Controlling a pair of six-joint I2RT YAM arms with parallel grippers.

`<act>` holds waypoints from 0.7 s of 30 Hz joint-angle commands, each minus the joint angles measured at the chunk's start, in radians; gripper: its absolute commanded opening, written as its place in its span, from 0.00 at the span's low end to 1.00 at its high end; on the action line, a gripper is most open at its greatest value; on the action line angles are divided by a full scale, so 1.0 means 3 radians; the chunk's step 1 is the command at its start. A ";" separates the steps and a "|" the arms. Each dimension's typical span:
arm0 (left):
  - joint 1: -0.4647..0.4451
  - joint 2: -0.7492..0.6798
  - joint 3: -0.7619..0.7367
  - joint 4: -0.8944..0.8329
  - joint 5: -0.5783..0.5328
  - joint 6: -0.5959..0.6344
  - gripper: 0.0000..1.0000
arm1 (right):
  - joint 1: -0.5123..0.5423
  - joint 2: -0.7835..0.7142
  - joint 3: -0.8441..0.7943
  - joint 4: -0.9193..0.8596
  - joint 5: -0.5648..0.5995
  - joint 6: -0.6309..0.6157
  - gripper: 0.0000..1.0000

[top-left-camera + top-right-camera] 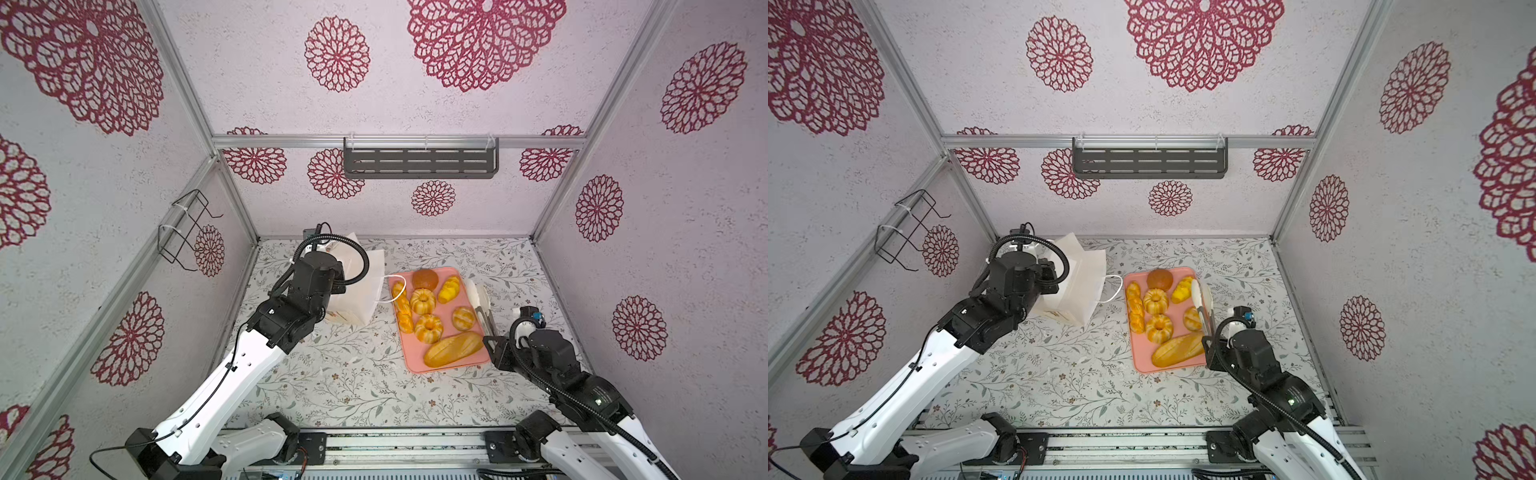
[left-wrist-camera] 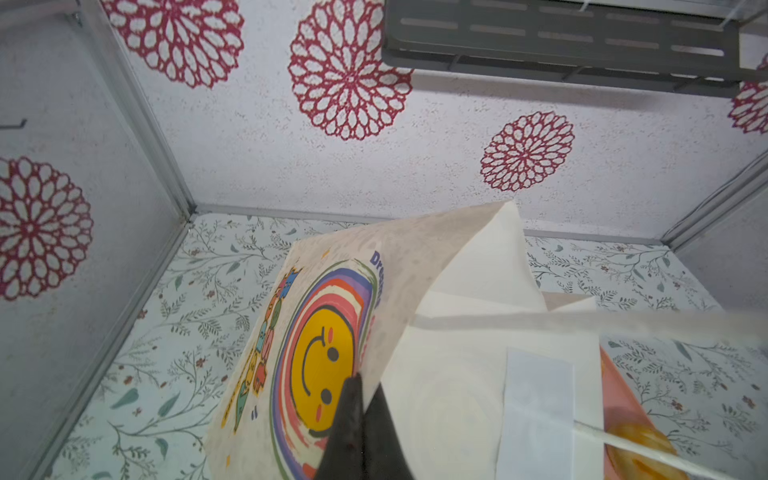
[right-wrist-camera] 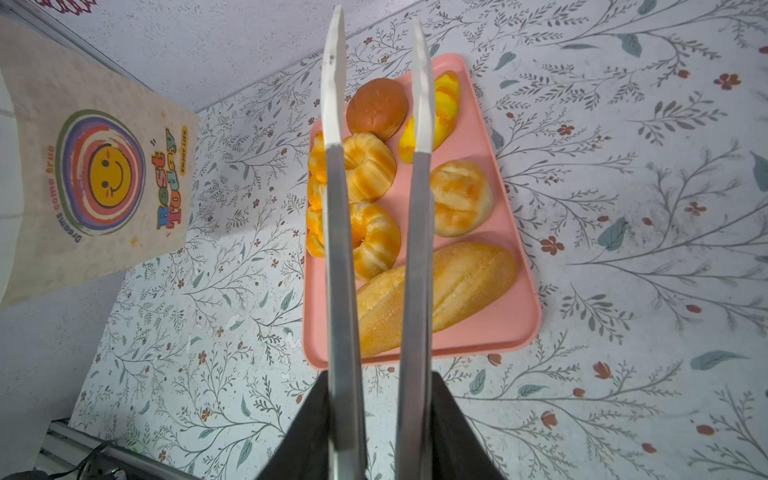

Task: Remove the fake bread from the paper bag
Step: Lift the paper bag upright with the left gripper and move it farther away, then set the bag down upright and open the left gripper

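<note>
The paper bag (image 1: pixel 362 291) (image 1: pixel 1084 286) stands tilted at the back left, its smiley print showing in both wrist views (image 2: pixel 324 365) (image 3: pixel 104 178). My left gripper (image 2: pixel 365 384) is shut on the bag's top edge, pinching the paper. What shows inside the bag is only white paper. Several pieces of fake bread lie on the pink tray (image 1: pixel 409 365) (image 1: pixel 1142 353) (image 3: pixel 498 328): a long loaf (image 1: pixel 453 350), two ring cakes, round buns, a braided stick and a yellow roll. My right gripper (image 3: pixel 378 382), part open, holds metal tongs (image 1: pixel 484 307) (image 3: pixel 336 208), whose arms stand apart above the tray with nothing between them.
A grey slotted shelf (image 1: pixel 419 162) hangs on the back wall and a black wire rack (image 1: pixel 187 228) on the left wall. Patterned walls close in the floral table on three sides. The arms' rail runs along the front edge.
</note>
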 commanded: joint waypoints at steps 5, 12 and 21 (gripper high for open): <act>0.0572 0.0030 0.0086 -0.0139 0.1079 -0.0768 0.00 | -0.0018 -0.0178 0.0013 -0.0107 -0.0065 0.0273 0.34; 0.0785 0.0125 -0.0109 0.0127 0.1579 -0.0912 0.00 | -0.0018 -0.0177 -0.0140 -0.0022 -0.0174 0.0369 0.34; 0.1088 0.0444 -0.0295 0.0538 0.2057 -0.1219 0.00 | -0.0018 -0.0099 -0.0159 0.0005 -0.0244 0.0392 0.33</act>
